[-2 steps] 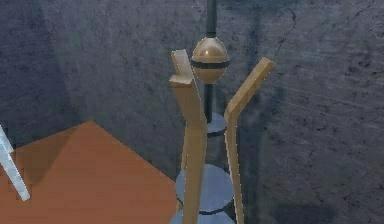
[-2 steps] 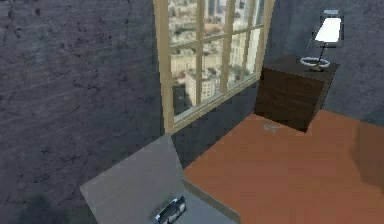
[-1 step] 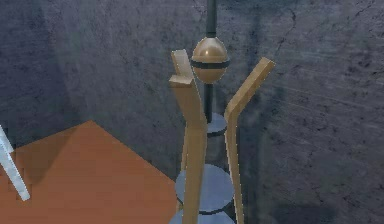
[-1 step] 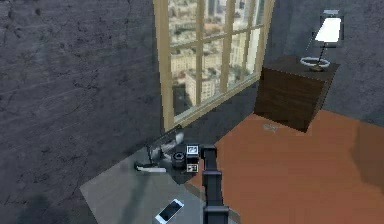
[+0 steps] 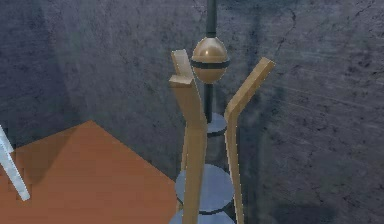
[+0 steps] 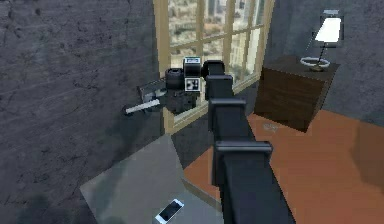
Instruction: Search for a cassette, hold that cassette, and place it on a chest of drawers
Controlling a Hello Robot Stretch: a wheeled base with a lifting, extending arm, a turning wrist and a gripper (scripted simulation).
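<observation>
Beside wood-framed window [image 6: 205, 40], holds dark two-finger gripper [image 6: 136, 106] above grey table [image 6: 130, 185], probably for clearance; cannot tell grip or load

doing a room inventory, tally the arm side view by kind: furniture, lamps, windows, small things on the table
furniture: 2, the dark wooden cabinet and the grey table
lamps: 1, the lamp on the cabinet
windows: 1, the window
small things on the table: 1, a flat white thing
total: 5
</observation>
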